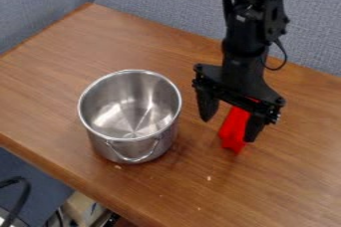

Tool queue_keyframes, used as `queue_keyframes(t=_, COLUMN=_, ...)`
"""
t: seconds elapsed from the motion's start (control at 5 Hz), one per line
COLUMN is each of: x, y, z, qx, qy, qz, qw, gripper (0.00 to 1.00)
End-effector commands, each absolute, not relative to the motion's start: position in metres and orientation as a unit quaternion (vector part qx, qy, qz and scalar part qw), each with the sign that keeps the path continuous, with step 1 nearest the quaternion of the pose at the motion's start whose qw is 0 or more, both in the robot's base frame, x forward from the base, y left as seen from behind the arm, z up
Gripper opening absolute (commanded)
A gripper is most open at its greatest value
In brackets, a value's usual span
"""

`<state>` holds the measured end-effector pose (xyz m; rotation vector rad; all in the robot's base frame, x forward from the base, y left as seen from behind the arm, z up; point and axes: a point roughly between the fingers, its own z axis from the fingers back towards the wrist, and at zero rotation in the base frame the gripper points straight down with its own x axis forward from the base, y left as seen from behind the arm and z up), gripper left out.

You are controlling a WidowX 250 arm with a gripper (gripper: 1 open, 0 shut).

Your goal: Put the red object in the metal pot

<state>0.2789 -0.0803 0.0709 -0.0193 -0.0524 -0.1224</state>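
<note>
The red object [236, 129] is a bright red block lying on the wooden table [80, 47], to the right of the metal pot. My gripper [234, 114] points straight down over it, open, with one dark finger on each side of the block's far end. Whether the fingers touch the block cannot be made out. The block's upper end is partly hidden behind the gripper. The metal pot [130, 115] stands upright and empty at the front left, its thin wire handle hanging toward the table's front edge.
The table's front edge runs diagonally below and left of the pot. A grey-blue wall stands behind the table. Cables lie on the floor at the lower left.
</note>
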Motion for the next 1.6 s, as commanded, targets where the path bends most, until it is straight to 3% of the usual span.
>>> queue_keyframes(t=0.0, x=0.285, y=-0.069, z=0.084, qx=-0.018, qy=-0.063, qz=-0.05, qw=0.997, gripper=1.0)
queue_keyframes(t=0.6, x=0.28, y=-0.073, z=0.072, qx=-0.033, qy=-0.073, qz=-0.042, qw=0.996, gripper=1.0)
queue_keyframes(t=1.2, x=0.285, y=-0.1, z=0.093, qx=-0.043, qy=-0.088, qz=-0.021, qw=0.995, gripper=1.0)
queue_keyframes(t=1.4, x=0.291, y=-0.105, z=0.087, qx=-0.039, qy=-0.09, qz=-0.022, qw=0.995, gripper=1.0)
